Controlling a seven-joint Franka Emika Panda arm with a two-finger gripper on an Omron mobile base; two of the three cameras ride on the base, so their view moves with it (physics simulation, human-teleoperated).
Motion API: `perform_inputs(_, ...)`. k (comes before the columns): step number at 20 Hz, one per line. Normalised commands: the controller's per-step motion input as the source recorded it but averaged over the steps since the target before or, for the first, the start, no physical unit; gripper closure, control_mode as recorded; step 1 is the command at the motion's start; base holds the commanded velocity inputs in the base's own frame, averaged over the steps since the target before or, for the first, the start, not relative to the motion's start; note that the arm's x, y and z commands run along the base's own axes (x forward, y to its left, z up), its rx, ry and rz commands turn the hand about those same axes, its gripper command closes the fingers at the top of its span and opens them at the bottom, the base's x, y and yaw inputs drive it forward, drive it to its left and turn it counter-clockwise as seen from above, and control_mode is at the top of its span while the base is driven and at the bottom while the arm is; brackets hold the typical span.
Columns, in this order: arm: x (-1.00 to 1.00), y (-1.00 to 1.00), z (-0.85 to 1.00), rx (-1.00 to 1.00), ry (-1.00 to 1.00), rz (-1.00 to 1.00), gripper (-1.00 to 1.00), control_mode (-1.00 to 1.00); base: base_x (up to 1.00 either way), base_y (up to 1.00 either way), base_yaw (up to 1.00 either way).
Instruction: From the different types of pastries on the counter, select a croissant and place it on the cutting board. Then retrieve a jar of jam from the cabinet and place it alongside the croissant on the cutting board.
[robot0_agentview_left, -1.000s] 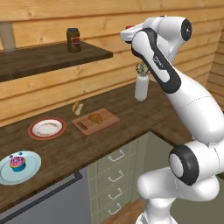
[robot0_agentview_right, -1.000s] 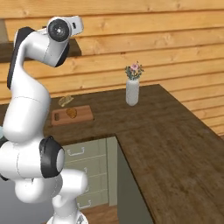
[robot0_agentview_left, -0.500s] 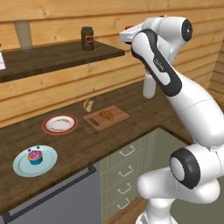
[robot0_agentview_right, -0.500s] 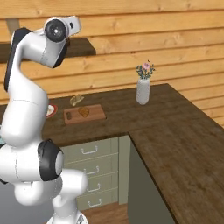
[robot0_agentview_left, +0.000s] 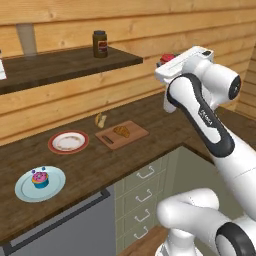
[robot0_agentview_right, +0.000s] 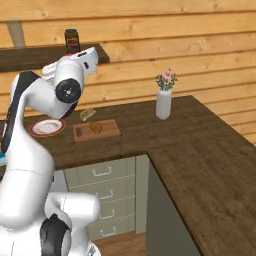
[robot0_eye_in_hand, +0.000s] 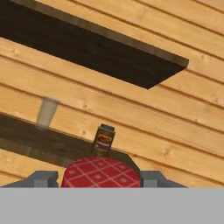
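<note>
The jar of jam shows its red checked lid between my two finger tips, and my gripper is shut on it. My hand hangs high above the counter, right of the cutting board, with the red jar at its tip. The golden-brown croissant lies on the cutting board as a croissant near its middle. A pink-frosted cupcake sits on a pale blue plate at the front left. The cabinet is in view.
A red-rimmed plate and a small pale yellow item lie left of and behind the board. A dark brown jar stands on the dark wall shelf. A white flower vase stands further right on the counter.
The whole picture shifted at first as the base moved, then held still. My arm has lowered and swung towards the counter with the jar still in the gripper.
</note>
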Motion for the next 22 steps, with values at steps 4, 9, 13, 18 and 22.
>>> perform_inputs(4, -0.91, -0.42, -0.99, 0.0, -0.34, -0.03, 1.0, -1.0, 0.0, 0.0, 0.0)
perform_inputs(9, -0.75, -0.27, -0.7, 0.05, -0.17, -0.03, 1.0, -1.0, 0.0, 0.0, 0.0)
perform_inputs(13, -0.53, -0.02, -0.35, 0.08, 0.09, -0.15, 1.0, -1.0, 0.0, 0.0, 0.0)
perform_inputs(18, -0.18, -0.04, -0.57, 0.12, 0.41, -0.26, 1.0, -1.0, 0.0, 0.0, 0.0)
perform_inputs(22, -0.01, -0.02, -0.26, 0.06, 0.21, -0.16, 1.0, -1.0, 0.0, 0.0, 0.0)
